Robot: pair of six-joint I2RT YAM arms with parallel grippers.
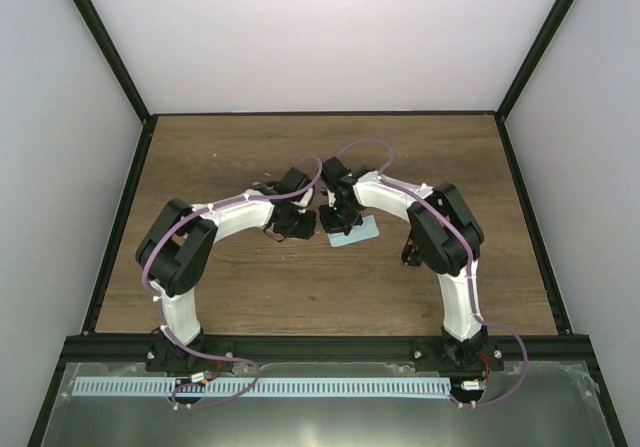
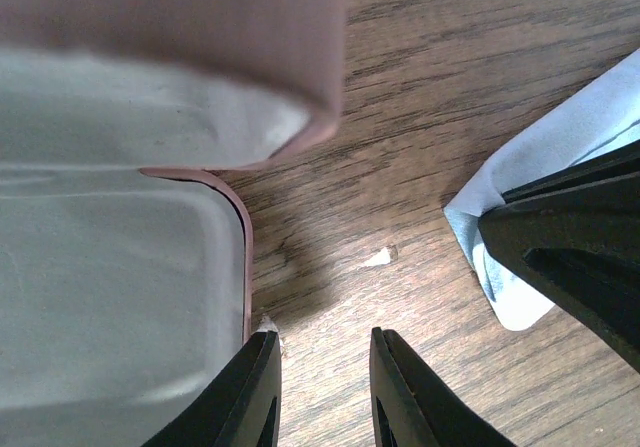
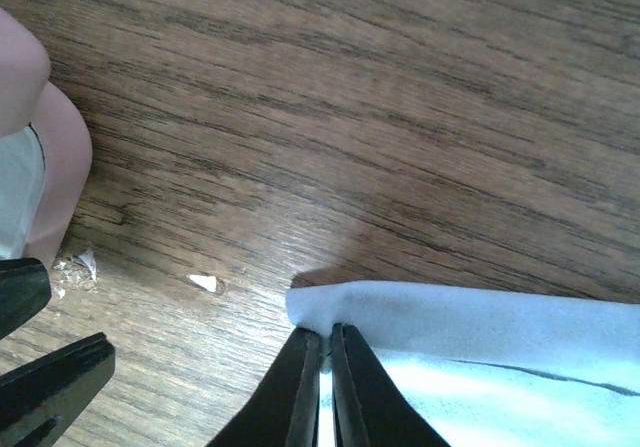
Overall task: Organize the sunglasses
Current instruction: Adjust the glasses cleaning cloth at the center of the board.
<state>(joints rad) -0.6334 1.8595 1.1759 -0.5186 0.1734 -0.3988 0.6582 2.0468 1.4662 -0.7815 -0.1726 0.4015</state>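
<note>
**Cloth pinched beside the open case — sunglasses by the right arm**

My right gripper [image 3: 325,332] has its jaws all but together on the near edge of the light blue cloth [image 3: 480,337], which lies flat on the worktop [image 3: 400,117]. I judge it took the hem so the cloth can be lifted or folded. The left gripper [image 2: 320,335] sits with jaws slightly apart and bare wood between them. One finger touches the rim of the open pink case [image 2: 200,27], likely to steady it. The sunglasses seem to be the dark thing on the worktop by my right arm; the part of the case I can see shows only pale lining.
</note>
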